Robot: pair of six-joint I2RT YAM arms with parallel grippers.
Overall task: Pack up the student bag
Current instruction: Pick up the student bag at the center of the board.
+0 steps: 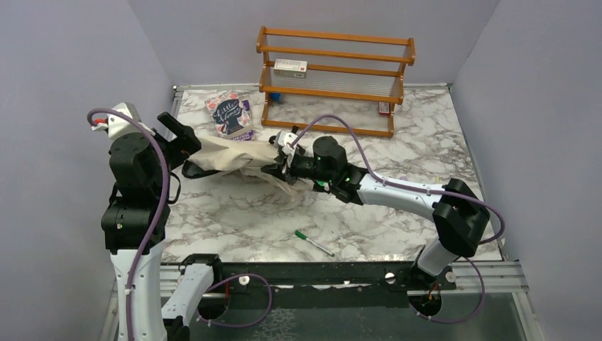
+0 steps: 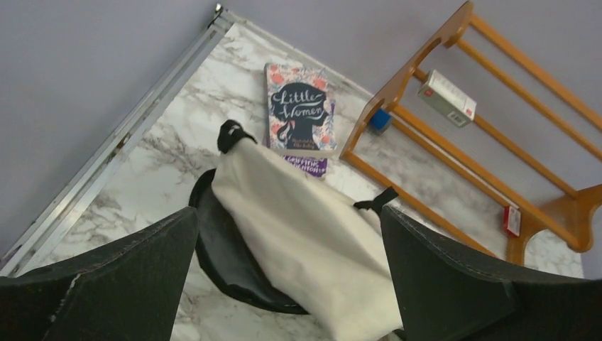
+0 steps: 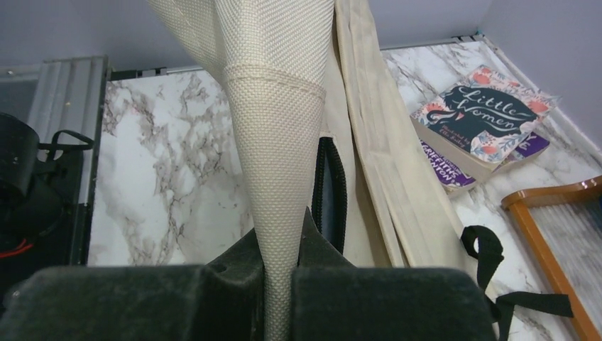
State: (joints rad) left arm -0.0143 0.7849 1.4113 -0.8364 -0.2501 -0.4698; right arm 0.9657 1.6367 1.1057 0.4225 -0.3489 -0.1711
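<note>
The student bag [image 1: 231, 156], cream canvas with black straps and dark lining, is held up over the marble table between both arms. My right gripper [image 1: 282, 168] is shut on a fold of its canvas [image 3: 277, 142], pinching the fabric between its fingers [image 3: 278, 249]. Beside the bag's left end is my left gripper [image 1: 186, 144], which stands wide open and holds nothing. In the left wrist view the bag [image 2: 305, 227] and its dark open rim [image 2: 220, 256] show below and between those fingers [image 2: 289, 217].
A "Little Women" book [image 1: 228, 114] lies on a purple book behind the bag. A wooden rack [image 1: 334, 78] at the back holds a small white box [image 1: 290, 67]. A green-capped pen [image 1: 313, 243] lies near the front edge. Grey walls close in on both sides.
</note>
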